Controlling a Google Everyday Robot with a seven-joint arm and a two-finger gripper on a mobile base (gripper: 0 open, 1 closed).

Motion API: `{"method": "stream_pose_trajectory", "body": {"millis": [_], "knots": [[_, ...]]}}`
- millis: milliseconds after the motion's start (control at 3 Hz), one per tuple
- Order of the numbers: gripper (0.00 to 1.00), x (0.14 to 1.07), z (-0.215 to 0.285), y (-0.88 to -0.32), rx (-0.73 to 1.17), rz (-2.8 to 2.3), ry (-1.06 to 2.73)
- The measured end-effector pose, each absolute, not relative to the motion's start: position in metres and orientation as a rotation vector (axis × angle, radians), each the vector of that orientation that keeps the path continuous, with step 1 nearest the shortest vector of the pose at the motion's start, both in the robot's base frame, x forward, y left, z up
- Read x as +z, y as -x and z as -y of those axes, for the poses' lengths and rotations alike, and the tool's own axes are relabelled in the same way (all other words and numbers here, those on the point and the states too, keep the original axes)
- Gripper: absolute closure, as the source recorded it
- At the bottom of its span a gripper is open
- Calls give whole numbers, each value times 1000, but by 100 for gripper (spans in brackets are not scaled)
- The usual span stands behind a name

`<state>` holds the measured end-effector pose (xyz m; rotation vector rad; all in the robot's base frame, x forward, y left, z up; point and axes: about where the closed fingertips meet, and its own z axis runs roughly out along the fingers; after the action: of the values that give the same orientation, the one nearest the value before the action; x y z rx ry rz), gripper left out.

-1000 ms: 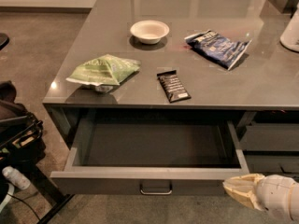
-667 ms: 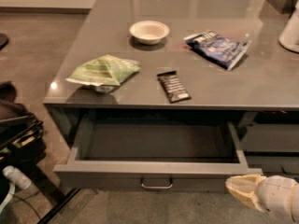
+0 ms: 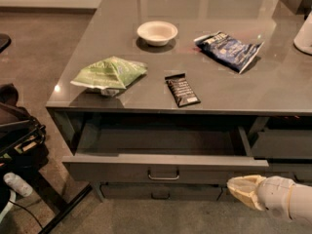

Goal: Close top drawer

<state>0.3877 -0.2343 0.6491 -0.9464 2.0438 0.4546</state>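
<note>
Starting at gripper (image 3: 240, 187): low right of view, cream tip aimed left, just below the right end of the top drawer (image 3: 112, 165) front. Whether it is spread or pressed together: pressed together. Contact w/ front: cannot tell, looks v. near.

Step, my read: push phase. Drawer is out partway, inside looks bare, front sits well fwd of the counter (image 3: 273, 87) edge. Not yet closed.

Next move prob needs: tip against the flat front, then a straight shove toward the cabinet, along the slide rails. Pushing at the right end only could skew a wide drawer, so nearer the loop handle (image 3: 163, 174) is safer.

Orientation: front faces out toward cam; long axis runs left-right, parallel to counter front edge. Travel direction is square to that, away from cam.

Outward: slimmer drawer front w/ handle (image 3: 161, 195) beneath; neighbouring stack (image 3: 285, 143) to the right. On top: dark snack bar (image 3: 182, 89), green bag (image 3: 109, 73), blue bag (image 3: 228, 48), white bowl (image 3: 157, 32), all apart from each other.
</note>
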Motion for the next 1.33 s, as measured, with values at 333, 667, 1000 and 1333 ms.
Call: {"method": "stream_pose_trajectory", "body": {"millis": [333, 667, 1000, 1333], "knots": [[100, 640, 222, -420, 416, -2004, 944], [100, 637, 198, -450, 373, -1945, 956], [100, 637, 182, -488, 250, -1897, 953], [100, 637, 182, -488, 250, -1897, 953]]}}
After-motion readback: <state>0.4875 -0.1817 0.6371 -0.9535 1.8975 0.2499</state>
